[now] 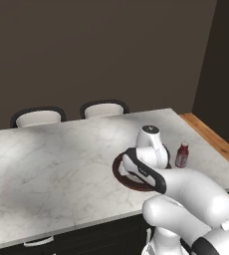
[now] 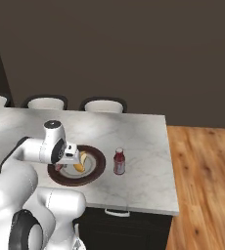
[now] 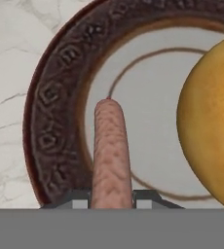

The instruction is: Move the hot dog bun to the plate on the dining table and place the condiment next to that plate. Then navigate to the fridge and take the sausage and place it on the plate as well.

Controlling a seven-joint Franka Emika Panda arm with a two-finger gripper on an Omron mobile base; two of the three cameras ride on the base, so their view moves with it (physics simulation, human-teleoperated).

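I see the bun [image 2: 80,162] on the plate [image 2: 96,172] and the ketchup bottle [image 2: 119,161] beside it; my claw [image 3: 112,197], clamped on the sausage [image 3: 111,151], hovers over the plate (release remains).

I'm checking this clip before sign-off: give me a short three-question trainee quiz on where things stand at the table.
1. True or false: the hot dog bun lies on the brown-rimmed plate.
2. Multiple choice: the claw is shut on (A) the ketchup bottle, (B) the sausage, (C) nothing.
3. Short answer: where does the ketchup bottle stand relative to the plate?

Key
1. True: the bun sits on the plate's pale centre.
2. B: in the hand view the sausage juts out from between the fingertips, over the plate.
3. Upright on the marble dining table, just beside the plate, off its rim, on the side toward the wood floor.
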